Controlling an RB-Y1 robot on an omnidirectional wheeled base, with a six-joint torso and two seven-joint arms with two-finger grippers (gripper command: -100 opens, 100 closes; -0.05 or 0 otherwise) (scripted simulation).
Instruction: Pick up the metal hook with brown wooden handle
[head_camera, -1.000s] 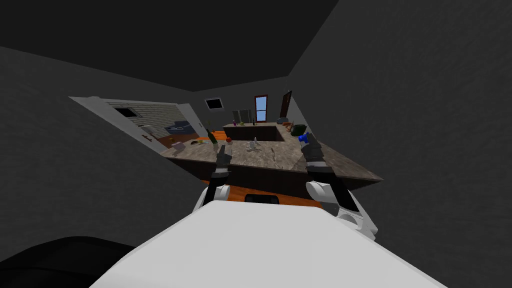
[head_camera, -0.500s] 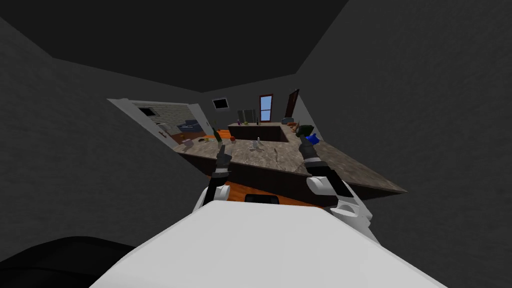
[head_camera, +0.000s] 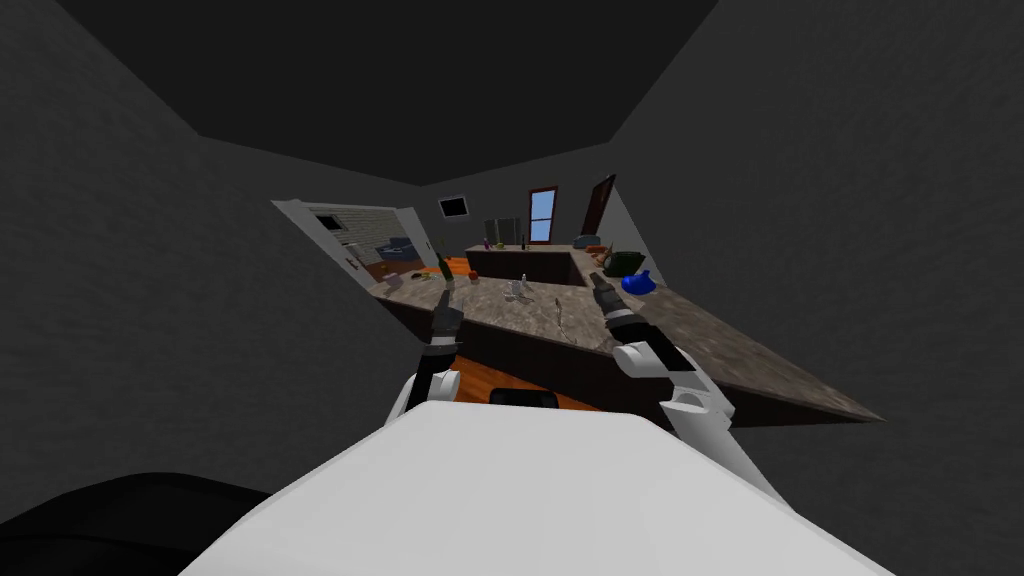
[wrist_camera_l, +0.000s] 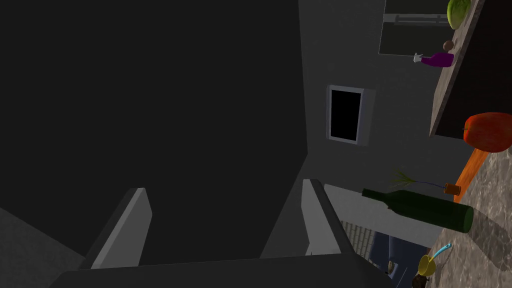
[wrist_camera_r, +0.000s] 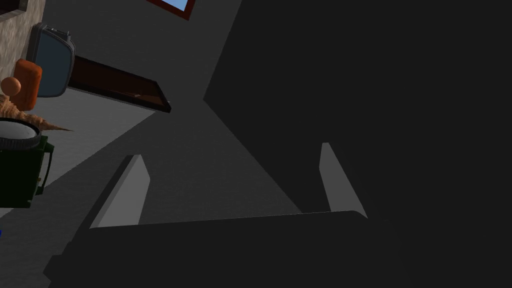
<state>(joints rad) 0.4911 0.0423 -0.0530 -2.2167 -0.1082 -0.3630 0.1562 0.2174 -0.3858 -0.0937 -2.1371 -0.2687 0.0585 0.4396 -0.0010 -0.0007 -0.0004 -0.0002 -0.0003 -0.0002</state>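
A long stone-patterned counter (head_camera: 720, 350) ran across in front of me and turned a corner toward the far wall. Both arms were raised over its near edge. The left gripper (head_camera: 443, 298) was spread wide with nothing between its fingers (wrist_camera_l: 135, 225). The right gripper (head_camera: 597, 281) was just as wide apart and also empty, its fingers (wrist_camera_r: 127, 192) aimed out past the counter, not down at it.

A green bottle (wrist_camera_l: 420, 209) stood near the left gripper with a red apple (wrist_camera_l: 487, 131) beyond it. A dark green mug (wrist_camera_r: 20, 175) and a blue pot (head_camera: 637, 284) sat near the right gripper. A few small clear things (head_camera: 518, 290) stood toward the middle.

The hook (head_camera: 562, 316) looked to be the thin long shape lying flat on the counter between the two grippers, nearer the right one. It was too small to tell the handle from the metal end.

I judged the reach as not yet begun. The hook lay so low that fingers coming down steeply could strike the counter, and a shallow close could push it away instead of pinching it. A right-arm swing outward could also clip the blue pot or the mug.
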